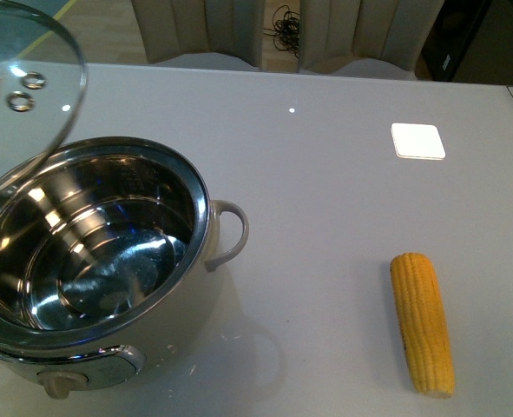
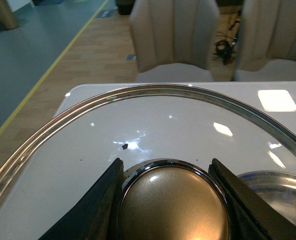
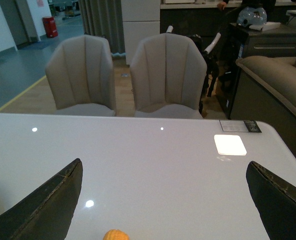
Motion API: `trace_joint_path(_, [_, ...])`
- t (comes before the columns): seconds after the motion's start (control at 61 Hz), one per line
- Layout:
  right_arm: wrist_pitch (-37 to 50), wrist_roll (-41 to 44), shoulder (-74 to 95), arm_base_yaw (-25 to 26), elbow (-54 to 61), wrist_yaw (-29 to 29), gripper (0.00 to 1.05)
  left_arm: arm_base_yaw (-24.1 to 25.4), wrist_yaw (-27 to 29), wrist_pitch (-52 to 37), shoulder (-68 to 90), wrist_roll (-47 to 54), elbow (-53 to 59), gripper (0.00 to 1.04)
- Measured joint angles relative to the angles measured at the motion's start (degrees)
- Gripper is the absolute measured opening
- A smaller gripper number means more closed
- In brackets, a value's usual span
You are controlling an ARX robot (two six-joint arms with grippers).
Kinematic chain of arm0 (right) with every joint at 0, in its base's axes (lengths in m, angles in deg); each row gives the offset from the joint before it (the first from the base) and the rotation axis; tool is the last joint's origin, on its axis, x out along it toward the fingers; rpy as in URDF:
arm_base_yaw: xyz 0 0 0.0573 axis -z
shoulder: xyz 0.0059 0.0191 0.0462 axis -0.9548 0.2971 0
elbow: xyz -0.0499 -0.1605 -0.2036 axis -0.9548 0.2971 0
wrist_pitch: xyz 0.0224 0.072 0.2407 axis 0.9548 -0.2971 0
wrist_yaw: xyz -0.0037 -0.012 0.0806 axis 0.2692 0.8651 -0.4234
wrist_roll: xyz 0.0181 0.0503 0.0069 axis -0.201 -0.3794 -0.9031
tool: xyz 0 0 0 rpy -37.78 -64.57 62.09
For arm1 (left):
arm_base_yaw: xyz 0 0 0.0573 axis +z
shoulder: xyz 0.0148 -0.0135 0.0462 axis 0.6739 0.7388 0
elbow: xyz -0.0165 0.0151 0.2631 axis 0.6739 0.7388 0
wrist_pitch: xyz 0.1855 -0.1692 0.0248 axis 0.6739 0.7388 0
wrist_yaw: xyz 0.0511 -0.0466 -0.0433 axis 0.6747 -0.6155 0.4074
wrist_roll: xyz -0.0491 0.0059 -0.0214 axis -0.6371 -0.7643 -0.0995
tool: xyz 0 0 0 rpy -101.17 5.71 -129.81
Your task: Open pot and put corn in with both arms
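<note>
**Step in hand.** The pot [image 1: 108,261] stands uncovered on the table [image 1: 325,174]. Its glass lid [image 1: 30,95] hangs tilted above the far rim, carried by the left tool [image 2: 166,172]. Opening is judged done. Loading the corn [image 1: 422,323] is not yet begun, as the ear lies flat on the table, well apart from the pot.

**Left tool.**
- State: clamped on the lid's gold knob [image 2: 173,205]. One black finger [image 2: 95,210] presses each side of the knob.
- Contact: the knob only. The lid's steel rim arcs ahead of the fingers.
- Surroundings: part of the pot's steel rim shows below the lid, beside one finger.

**Right tool** [image 3: 164,170].
- State: fingers spread wide apart, holding nothing and touching nothing.
- Position: above the table. The blunt end of the corn [image 3: 115,235] shows just below the gap between the fingers, nearer one finger than the other.

**Next move, as judged.**
1. Lower the right tool over the middle of the ear, with the fingers across its width.
2. Close the fingers firmly, because the ear is round, tapered and likely to roll.
3. Carry the ear to the pot's mouth.
4. Set the lid down clear of that path and open the left tool.
</note>
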Motion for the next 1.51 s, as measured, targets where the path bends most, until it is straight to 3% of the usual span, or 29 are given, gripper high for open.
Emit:
trace_joint_path(0.262, [0.00, 0.00, 0.00, 0.00, 0.00, 0.00, 0.96, 17.33, -4.83, -6.91, 7.96, 1.88, 0.02, 0.44])
trace_joint_path(0.492, [0.00, 0.00, 0.00, 0.00, 0.00, 0.00, 0.96, 25.70, -6.27, -15.08, 20.17, 1.60, -0.87, 0.44])
trace_joint_path(0.869, [-0.02, 0.00, 0.00, 0.00, 0.00, 0.00, 0.96, 25.77, -4.15, -25.77, 41.57, -0.26, -7.28, 0.44])
trace_joint_path(1.115, [-0.02, 0.00, 0.00, 0.00, 0.00, 0.00, 0.96, 22.51, -2.16, -25.81, 51.60, -1.07, -17.27, 0.44])
trace_joint_path(1.508, [-0.02, 0.00, 0.00, 0.00, 0.00, 0.00, 0.96, 22.36, -1.49, -25.31, 59.45, -1.99, -27.15, 0.44])
